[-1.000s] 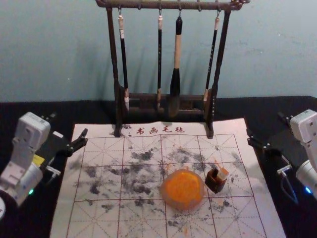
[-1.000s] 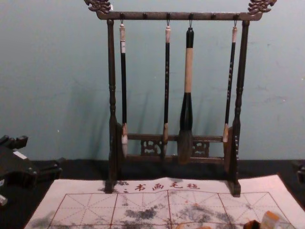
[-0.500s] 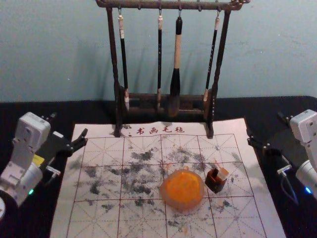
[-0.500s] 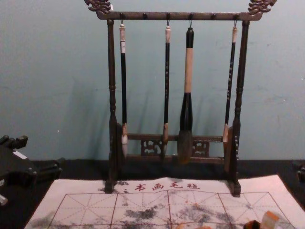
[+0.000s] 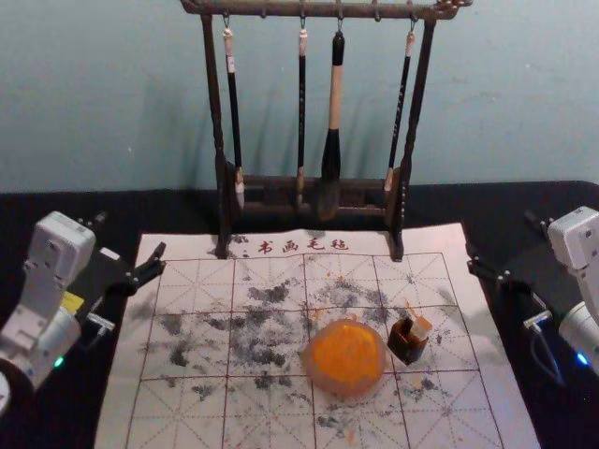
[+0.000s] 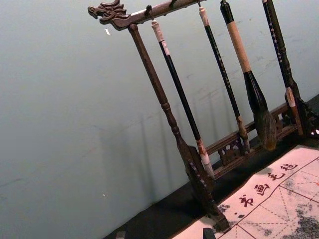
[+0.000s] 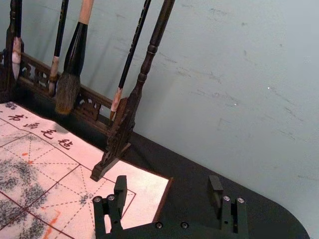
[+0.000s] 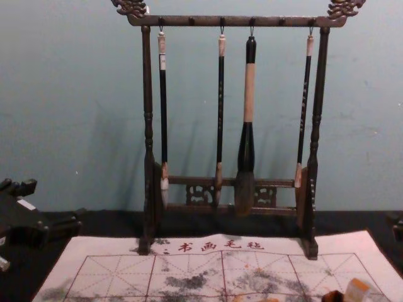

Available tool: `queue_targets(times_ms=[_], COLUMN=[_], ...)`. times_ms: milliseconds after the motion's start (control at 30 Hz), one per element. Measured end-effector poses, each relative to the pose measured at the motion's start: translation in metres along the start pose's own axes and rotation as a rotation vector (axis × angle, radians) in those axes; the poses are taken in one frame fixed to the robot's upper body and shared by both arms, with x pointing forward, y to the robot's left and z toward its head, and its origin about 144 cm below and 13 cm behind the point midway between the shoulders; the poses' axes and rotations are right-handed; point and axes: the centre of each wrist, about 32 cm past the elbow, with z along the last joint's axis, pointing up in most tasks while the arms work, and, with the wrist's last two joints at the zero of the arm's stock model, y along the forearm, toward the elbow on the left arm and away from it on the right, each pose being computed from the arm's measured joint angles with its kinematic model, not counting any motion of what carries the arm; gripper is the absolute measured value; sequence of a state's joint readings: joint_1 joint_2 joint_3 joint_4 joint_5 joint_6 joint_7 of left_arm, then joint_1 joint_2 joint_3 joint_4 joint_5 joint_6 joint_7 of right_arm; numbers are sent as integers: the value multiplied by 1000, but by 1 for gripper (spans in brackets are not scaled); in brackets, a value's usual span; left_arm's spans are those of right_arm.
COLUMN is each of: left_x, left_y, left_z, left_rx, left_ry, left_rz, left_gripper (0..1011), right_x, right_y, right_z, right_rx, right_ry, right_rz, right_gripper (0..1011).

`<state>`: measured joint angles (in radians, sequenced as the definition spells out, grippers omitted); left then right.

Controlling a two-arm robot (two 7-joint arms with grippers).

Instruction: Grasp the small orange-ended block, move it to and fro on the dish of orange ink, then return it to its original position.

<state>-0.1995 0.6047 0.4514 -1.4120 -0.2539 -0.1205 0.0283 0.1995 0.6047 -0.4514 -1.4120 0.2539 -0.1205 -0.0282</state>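
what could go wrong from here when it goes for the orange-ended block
The block leans at a slant in its small dark holder, so the open right gripper might grip it askew or drag the holder along.

The dish of orange ink sits close beside the holder, so a low or wide approach could knock it and spill ink on the mat.
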Motion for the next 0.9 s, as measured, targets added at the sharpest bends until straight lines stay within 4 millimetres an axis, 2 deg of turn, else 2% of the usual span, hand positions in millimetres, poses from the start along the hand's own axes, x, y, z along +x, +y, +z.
queue_targets(times_ms=[500, 700, 900], left_x=[0, 0, 0], left_y=[0, 0, 0], left_z=[0, 0, 0], left_rx=[0, 0, 0], left_ry=[0, 0, 0], left_rz=[0, 0, 0], left_gripper=[1001, 1001, 1001], right_x=[5, 7, 5], right_y=[-5, -18, -34], right_z=[6, 12, 14], right_rx=[29, 85, 145], right_ry=[53, 108, 157], right_rz=[23, 102, 259], right_gripper=[1002, 1002, 1002])
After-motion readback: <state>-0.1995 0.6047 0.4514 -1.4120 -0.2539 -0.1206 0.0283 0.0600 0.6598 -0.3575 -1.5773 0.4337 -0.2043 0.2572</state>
